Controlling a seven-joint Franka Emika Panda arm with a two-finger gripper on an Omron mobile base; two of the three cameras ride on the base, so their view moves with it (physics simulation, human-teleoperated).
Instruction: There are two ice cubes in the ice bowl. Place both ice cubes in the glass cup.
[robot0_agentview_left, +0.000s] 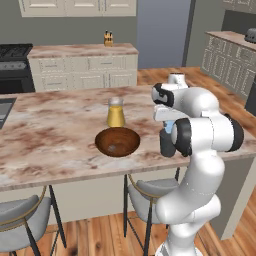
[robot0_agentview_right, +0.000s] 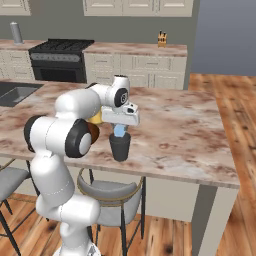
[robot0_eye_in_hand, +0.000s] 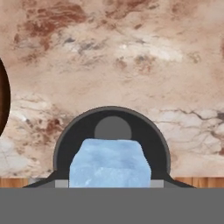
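My gripper (robot0_agentview_right: 119, 129) is shut on a pale light-blue ice cube (robot0_agentview_right: 119, 131) and hangs just above the glass cup (robot0_agentview_right: 120, 147), a dark grey tumbler near the counter's front edge. In the hand view the ice cube (robot0_eye_in_hand: 110, 168) sits between my fingertips, right over the cup's round dark mouth (robot0_eye_in_hand: 144, 131). The ice bowl (robot0_agentview_left: 118, 141), wide and of reddish-brown wood, stands on the counter left of the gripper (robot0_agentview_left: 169, 127). Its dark rim (robot0_eye_in_hand: 3, 100) shows at the left edge of the hand view. I cannot make out what lies inside it.
A clear jar of yellow liquid (robot0_agentview_left: 115, 113) stands just behind the bowl. The marble counter (robot0_agentview_left: 50, 135) ends close in front of the cup, with stools (robot0_agentview_right: 110, 192) below. A sink (robot0_agentview_right: 15, 92) is at the far left.
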